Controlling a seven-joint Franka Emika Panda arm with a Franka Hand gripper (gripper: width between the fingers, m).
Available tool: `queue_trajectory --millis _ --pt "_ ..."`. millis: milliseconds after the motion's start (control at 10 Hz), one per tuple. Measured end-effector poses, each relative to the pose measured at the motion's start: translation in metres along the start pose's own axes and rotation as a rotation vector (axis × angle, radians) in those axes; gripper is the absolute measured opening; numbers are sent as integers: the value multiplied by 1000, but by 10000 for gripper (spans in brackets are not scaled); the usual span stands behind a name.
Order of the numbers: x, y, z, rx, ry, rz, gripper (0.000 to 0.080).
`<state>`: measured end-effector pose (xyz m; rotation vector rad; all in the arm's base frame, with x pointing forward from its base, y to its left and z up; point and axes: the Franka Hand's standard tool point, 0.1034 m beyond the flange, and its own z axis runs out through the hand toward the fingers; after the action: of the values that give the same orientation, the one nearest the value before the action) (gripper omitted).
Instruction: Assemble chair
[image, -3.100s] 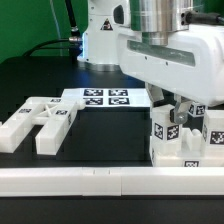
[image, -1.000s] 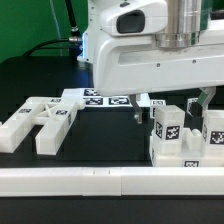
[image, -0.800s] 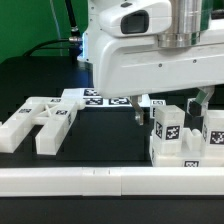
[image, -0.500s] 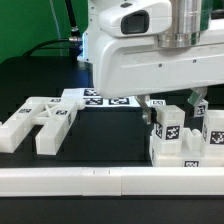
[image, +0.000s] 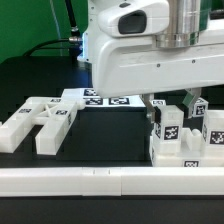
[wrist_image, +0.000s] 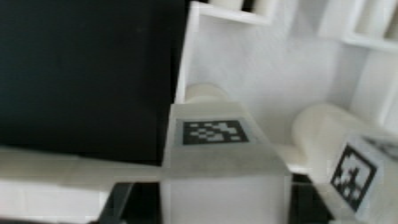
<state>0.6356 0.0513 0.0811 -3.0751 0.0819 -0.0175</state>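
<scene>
Robotics laboratory bench: a black tabletop (image: 100, 135) bounded by a white rail (image: 90, 180), a marker board (image: 112, 99), and a green backdrop (image: 30, 25) behind the robot arm (image: 140, 55).

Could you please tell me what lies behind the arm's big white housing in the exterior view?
The marker board shows only its near strip of tags below the housing. The rest of the board and the table behind are covered.
</scene>
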Motion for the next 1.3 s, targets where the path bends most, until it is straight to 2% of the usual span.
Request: queue_trajectory --millis 700,1000,1100,1200,1300 --pt "0 1 1 18 1 688 291" --pt "0 2 1 17 -7 769 291" --pt "0 2 1 17 -7 760 363" --pt "-1 2 1 17 -7 726 363" --pt "-1 2 1 16 -7 682 544"
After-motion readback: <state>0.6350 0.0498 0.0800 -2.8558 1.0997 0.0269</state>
